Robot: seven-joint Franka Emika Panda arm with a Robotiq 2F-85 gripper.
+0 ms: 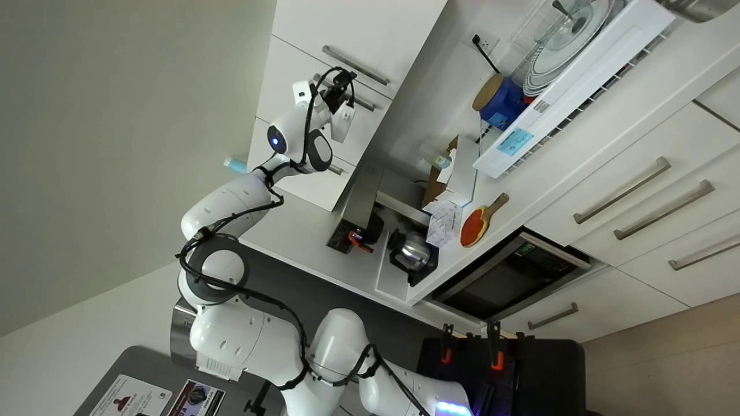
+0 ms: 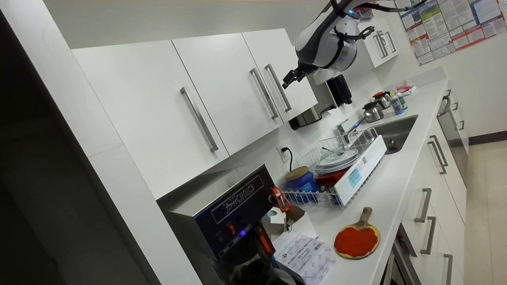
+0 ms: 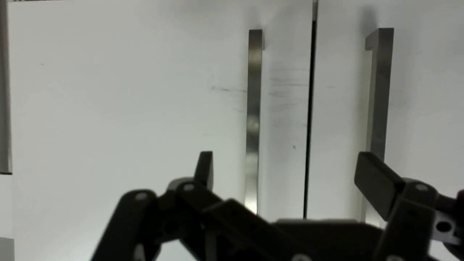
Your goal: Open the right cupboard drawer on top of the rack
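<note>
The right cupboard front is flat, glossy white and shut, with its inside hidden. Its slim silver bar handle runs along its left edge. The front also shows in an exterior view and at the right of the wrist view, where its handle stands right of a dark gap. The matching middle front and its handle lie left of the gap. My gripper is open and empty before these fronts. In the wrist view its right finger overlaps the right handle's lower part; contact cannot be told.
A left white front with a handle adjoins the middle one. Below, the counter holds a wire dish rack with plates, a blue jar, a red-topped paddle and a dark machine. A black oven sits under the counter.
</note>
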